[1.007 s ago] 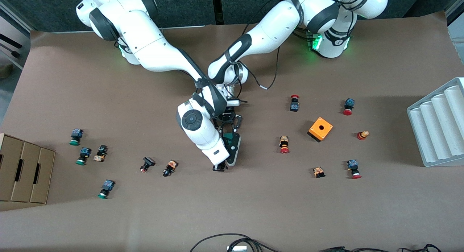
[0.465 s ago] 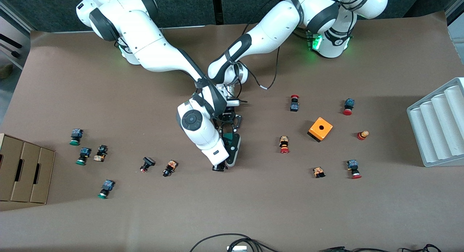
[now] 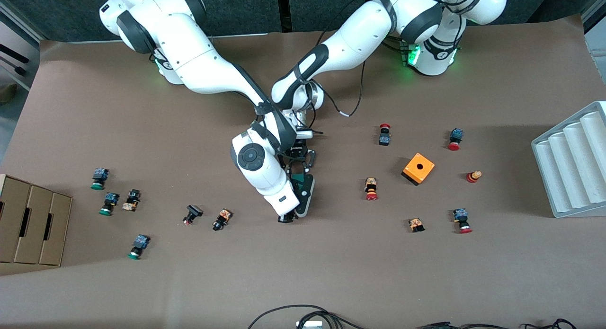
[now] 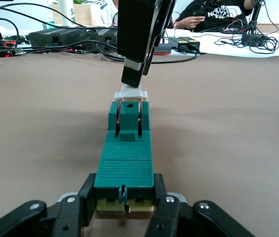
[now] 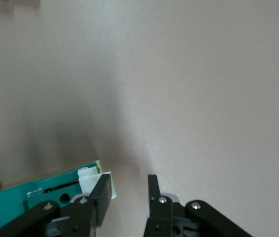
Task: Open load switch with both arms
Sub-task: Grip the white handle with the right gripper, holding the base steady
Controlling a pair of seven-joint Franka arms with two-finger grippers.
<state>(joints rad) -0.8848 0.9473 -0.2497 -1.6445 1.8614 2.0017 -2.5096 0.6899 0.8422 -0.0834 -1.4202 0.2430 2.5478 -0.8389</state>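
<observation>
The load switch (image 3: 305, 194) is a slim dark-green bar lying mid-table. My left gripper (image 3: 297, 170) is shut on the end farther from the front camera; in the left wrist view the green body (image 4: 124, 165) sits clamped between the left gripper's (image 4: 124, 183) fingers. The small white piece (image 4: 129, 93) sticks out of the nearer end. My right gripper (image 3: 287, 218) hangs low at that end. In the right wrist view the right gripper (image 5: 128, 180) is open, with bare table between its fingers. One finger (image 5: 101, 190) rests against the white piece (image 5: 91, 178), next to the green body (image 5: 36, 197).
An orange cube box (image 3: 418, 168) and several red-capped push buttons (image 3: 371, 189) lie toward the left arm's end, with a white ribbed tray (image 3: 573, 163) at the edge. Green-capped buttons (image 3: 99, 178) and a cardboard box (image 3: 28, 225) lie toward the right arm's end.
</observation>
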